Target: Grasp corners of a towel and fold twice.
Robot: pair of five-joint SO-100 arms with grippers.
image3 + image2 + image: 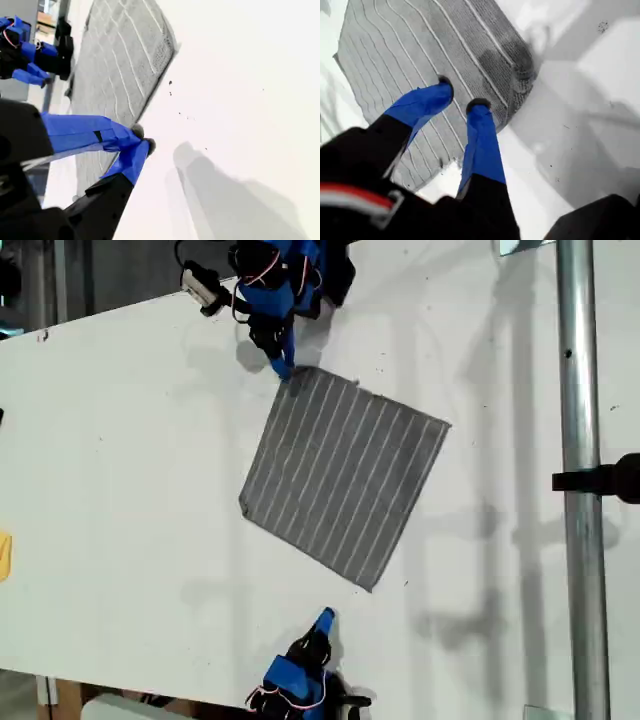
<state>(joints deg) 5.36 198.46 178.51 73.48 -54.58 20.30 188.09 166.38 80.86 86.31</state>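
Note:
The grey striped towel lies flat and unfolded on the white table, turned like a diamond. My first gripper comes down from the exterior view's top edge onto the towel's top corner. In the first wrist view this gripper is open, its blue fingertips spread just over the cloth near its hemmed edge. My second gripper is at the exterior view's bottom, short of the towel's bottom corner. Its jaws are shut on nothing, above bare table beside the towel.
A metal pole with a black clamp runs down the exterior view's right side. A yellow object shows at the exterior view's left edge. The table's edge slants along the exterior view's top left.

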